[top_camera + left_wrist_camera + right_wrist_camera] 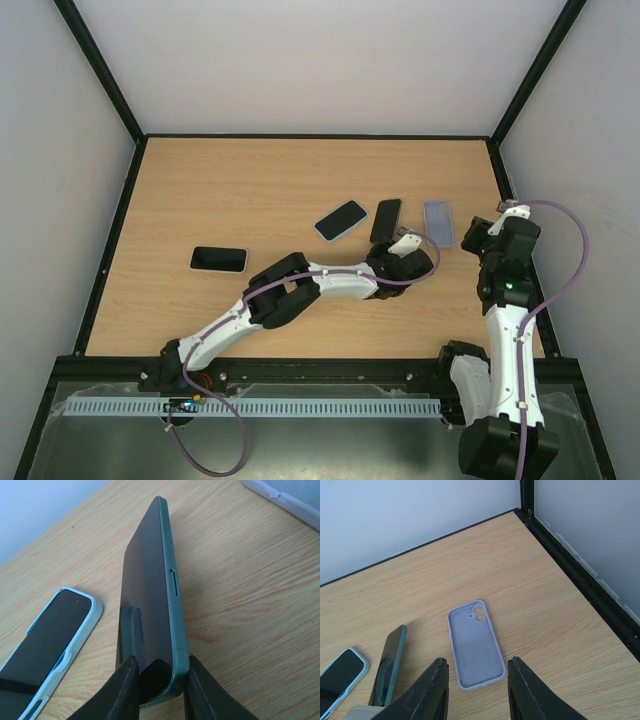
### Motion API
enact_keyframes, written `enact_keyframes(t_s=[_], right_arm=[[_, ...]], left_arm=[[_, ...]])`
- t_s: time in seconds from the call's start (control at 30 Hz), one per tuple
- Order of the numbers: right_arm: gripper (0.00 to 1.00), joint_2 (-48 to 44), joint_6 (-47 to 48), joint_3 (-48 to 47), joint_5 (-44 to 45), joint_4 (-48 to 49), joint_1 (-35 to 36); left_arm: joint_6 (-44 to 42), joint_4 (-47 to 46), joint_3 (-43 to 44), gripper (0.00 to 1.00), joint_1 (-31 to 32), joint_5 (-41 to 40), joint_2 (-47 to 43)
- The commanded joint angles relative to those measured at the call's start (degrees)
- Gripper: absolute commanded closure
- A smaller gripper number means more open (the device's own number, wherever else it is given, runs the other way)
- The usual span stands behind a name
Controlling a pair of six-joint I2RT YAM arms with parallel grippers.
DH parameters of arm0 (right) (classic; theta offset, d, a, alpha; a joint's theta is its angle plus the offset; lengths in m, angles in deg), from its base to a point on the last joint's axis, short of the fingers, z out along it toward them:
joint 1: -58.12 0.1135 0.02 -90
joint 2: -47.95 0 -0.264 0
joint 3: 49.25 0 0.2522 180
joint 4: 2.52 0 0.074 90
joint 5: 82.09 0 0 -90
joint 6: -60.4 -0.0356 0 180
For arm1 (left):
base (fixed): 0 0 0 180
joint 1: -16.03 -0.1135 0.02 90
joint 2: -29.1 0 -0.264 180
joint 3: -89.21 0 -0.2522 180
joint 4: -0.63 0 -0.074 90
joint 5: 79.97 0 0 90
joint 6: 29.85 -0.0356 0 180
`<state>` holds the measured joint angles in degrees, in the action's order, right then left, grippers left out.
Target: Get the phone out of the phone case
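Observation:
A phone in a dark green case is tilted up on its long edge on the wooden table; it also shows in the top view and the right wrist view. My left gripper is shut on its near end, one finger on the screen side and one on the case's back; the gripper shows in the top view too. My right gripper is open and empty, hovering just short of an empty lavender case; it sits at the right in the top view.
A phone in a light blue case lies left of the green one, also in the left wrist view. A black phone in a white case lies at the left. The lavender case lies near the black frame rail on the right.

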<state>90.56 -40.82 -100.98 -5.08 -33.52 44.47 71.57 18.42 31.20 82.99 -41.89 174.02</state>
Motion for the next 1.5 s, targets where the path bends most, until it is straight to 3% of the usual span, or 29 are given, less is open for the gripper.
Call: enact_keyframes(t_s=[0.0, 0.13, 0.23, 0.6, 0.93, 1.17, 1.47], right_arm=[[0.68, -0.07, -0.31, 0.45, 0.39, 2.03, -0.19], [0.68, 0.02, -0.21, 0.50, 0.38, 2.03, -0.24], [0.68, 0.08, -0.17, 0.49, 0.10, 1.91, -0.24], [0.67, 1.07, 0.14, 0.21, -1.66, 1.28, -0.26], [0.64, 2.50, 0.80, -0.04, -3.39, 1.04, -0.26], [0.63, 2.30, 1.15, 0.01, -4.22, 1.01, -0.25], [0.61, 2.39, 1.37, 0.10, -4.51, 0.98, -0.26]], left_arm=[[1.67, 4.32, 1.45, 0.76, 0.38, 3.64, 2.90], [2.33, 4.49, 1.49, 0.68, 0.24, 6.28, 2.05], [4.30, 6.30, 1.18, 0.36, 0.06, 9.15, -0.62], [6.16, 3.74, -15.57, 0.01, -6.27, 26.91, -20.88], [1.19, 12.61, -13.23, 0.00, -19.17, 43.00, -18.45], [-2.35, 14.54, -13.51, 0.00, -23.84, 44.91, -17.66], [-9.67, 20.37, -10.62, 0.00, -27.00, 56.92, -14.16]])
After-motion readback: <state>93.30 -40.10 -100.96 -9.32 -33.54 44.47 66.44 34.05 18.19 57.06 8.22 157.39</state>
